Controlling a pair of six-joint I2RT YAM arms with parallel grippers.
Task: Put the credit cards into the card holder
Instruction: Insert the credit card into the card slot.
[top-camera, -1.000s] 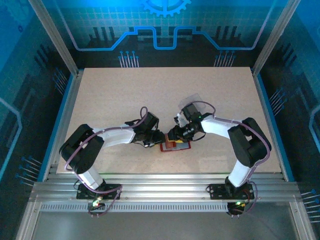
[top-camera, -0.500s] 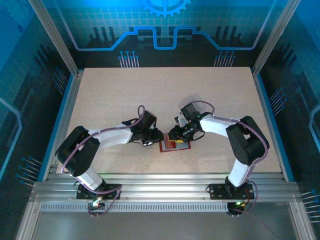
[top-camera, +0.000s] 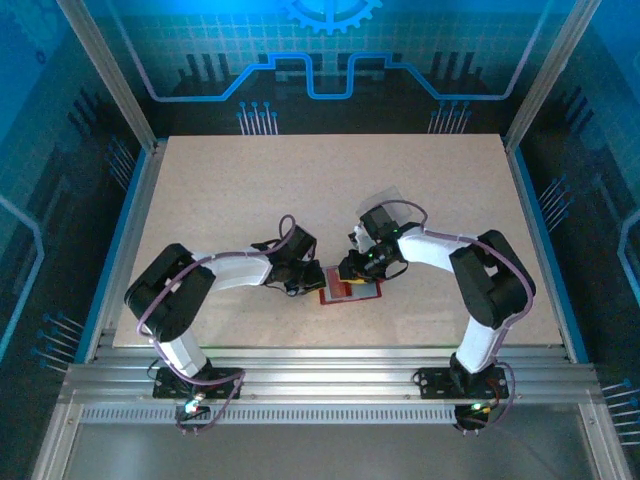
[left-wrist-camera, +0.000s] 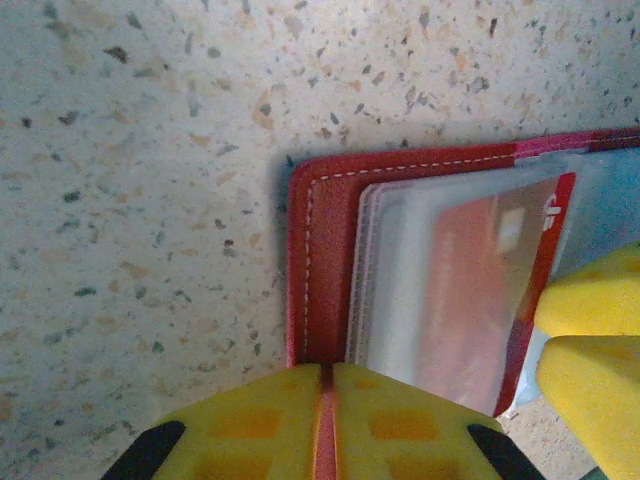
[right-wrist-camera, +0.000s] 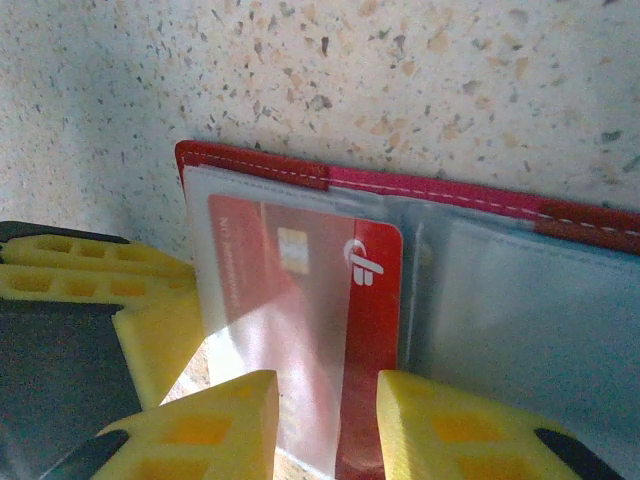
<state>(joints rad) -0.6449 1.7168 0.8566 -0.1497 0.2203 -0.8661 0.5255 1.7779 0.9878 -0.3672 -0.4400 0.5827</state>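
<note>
**Visitor:** Where is the card holder (top-camera: 352, 292)?

**Onlooker:** Open flat on the table (top-camera: 250, 190), close to its near edge, between the two arms. Broad tabletop lies behind it and to either side.

**Visitor:** What does it hold?

**Onlooker:** A red card (right-wrist-camera: 300, 290) with a chip sits under the clear pocket of the leaf nearer the left arm. The other pocket looks greyish, and I cannot tell its contents.

**Visitor:** And the grippers?

**Onlooker:** The left gripper (left-wrist-camera: 327, 385) pinches the holder's red edge, jaws closed on it. The right gripper (right-wrist-camera: 327, 405) stands jaws apart at the pocket's near edge. I cannot tell whether it touches.

**Visitor:** What does the overhead view add?

**Onlooker:** A pale, see-through shape just beyond the right gripper. The wrist views add the stitching and the chip.
</note>
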